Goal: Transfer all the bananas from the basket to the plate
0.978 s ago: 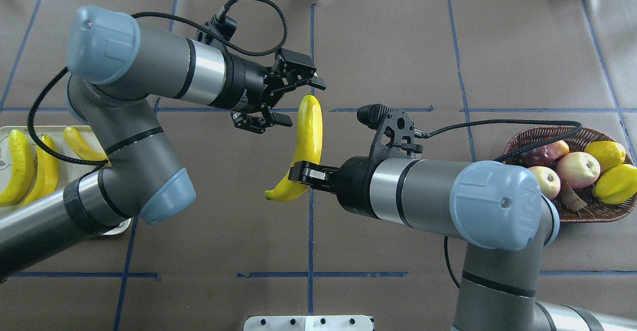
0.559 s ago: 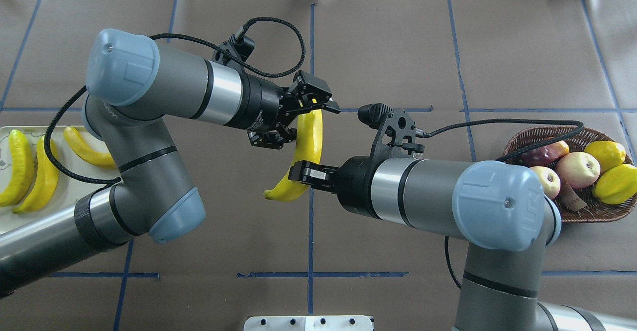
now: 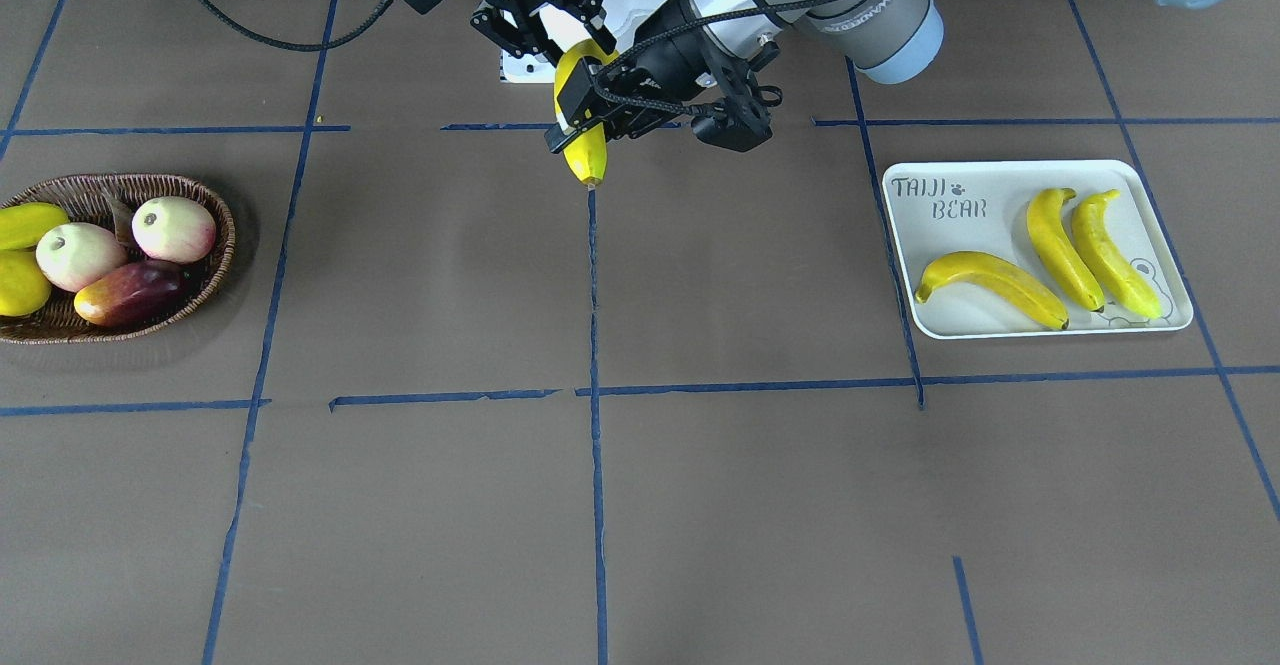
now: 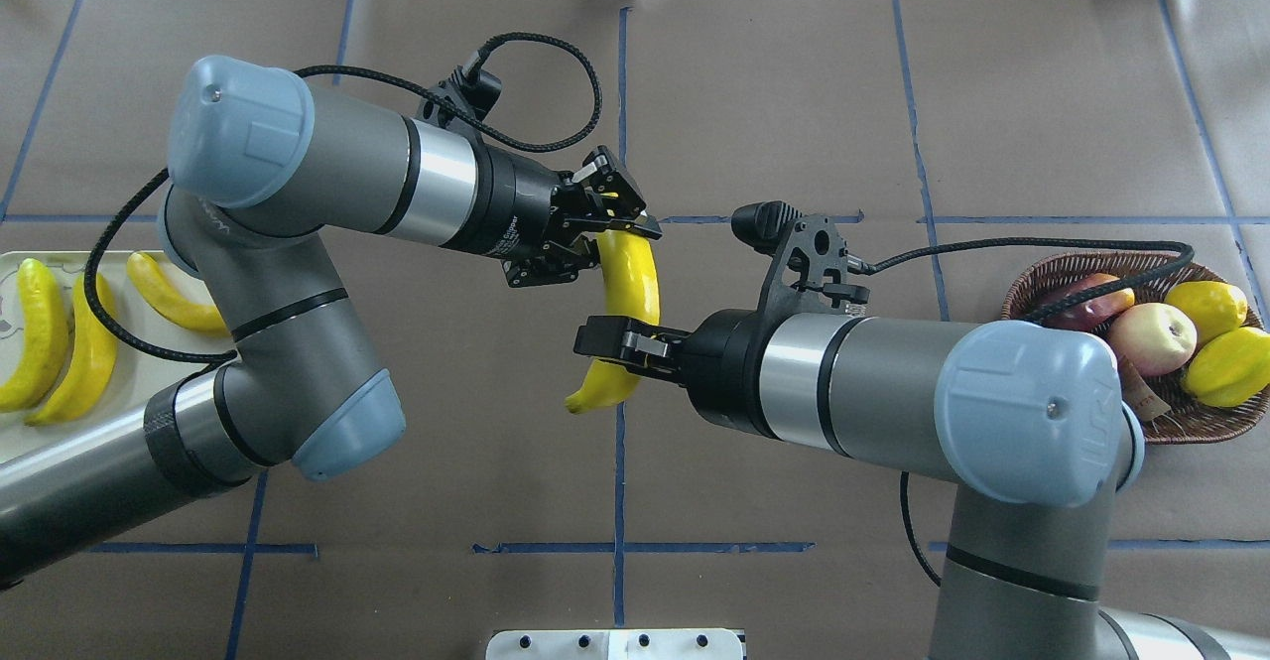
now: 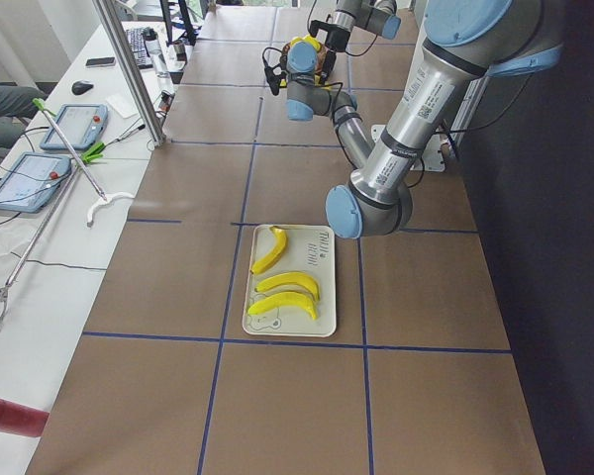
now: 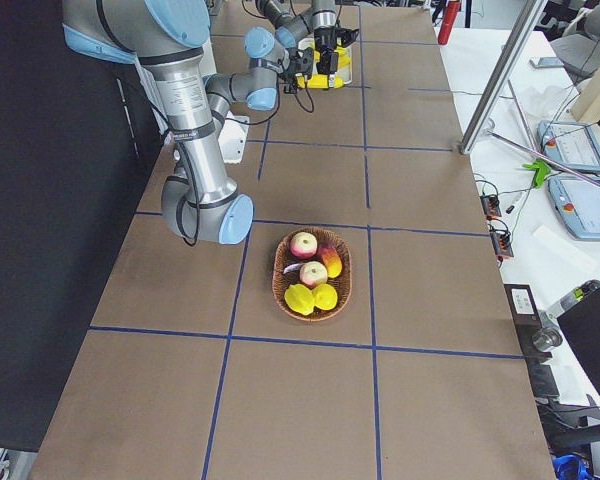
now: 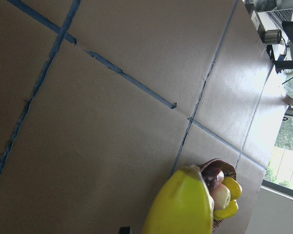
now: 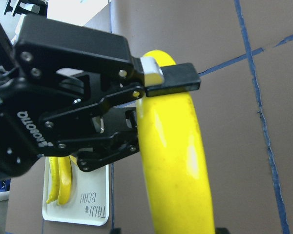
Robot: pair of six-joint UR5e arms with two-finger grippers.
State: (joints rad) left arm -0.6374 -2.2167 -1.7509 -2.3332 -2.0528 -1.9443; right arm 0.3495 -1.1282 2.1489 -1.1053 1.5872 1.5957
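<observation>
Left hand [image 4: 610, 246] closing and right hand [image 4: 617, 345] opening on one airborne banana [image 4: 635, 288].

Brown table [image 3: 400, 545] (blue tape grid [image 3: 593, 295]) beside white bench [image 5: 49, 287].

Plate [image 3: 1005, 230] w/ 3 bananas [image 3: 1062, 250] at L, basket [image 3: 222, 255] at R, 4th banana [image 4: 635, 283] btwn, mid-table

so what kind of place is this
Likely a robotics lab: two grey jointed robot arms work over a brown paper-covered table marked with blue tape lines, beside a white bench holding blue-cased tablets.
</observation>
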